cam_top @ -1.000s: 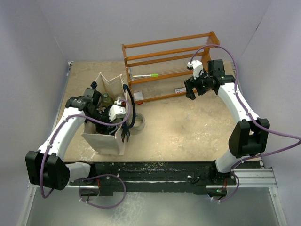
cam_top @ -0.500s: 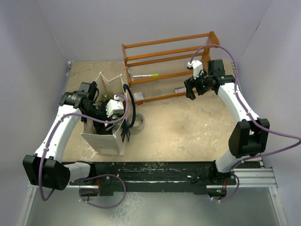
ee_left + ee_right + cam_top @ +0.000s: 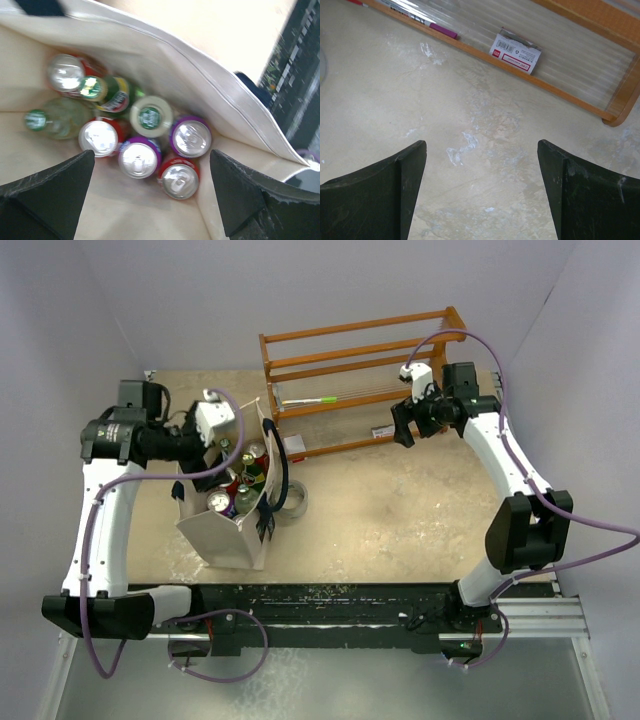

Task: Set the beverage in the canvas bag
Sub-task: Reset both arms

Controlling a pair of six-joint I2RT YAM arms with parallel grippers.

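The task looks done — the beverage cans [image 3: 190,137] and bottles [image 3: 150,116] sit inside the canvas bag [image 3: 225,532] at 9 o'clock on the table [image 3: 400,502], the left end effector [image 3: 152,192] hangs released above it, and the right end effector [image 3: 482,187], spread and empty, waits at 1 o'clock.

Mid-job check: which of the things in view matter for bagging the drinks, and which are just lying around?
Job: canvas bag; cans and bottles inside it.
Lying about: wooden rack; small box and marker on the rack; round grey item beside the bag.
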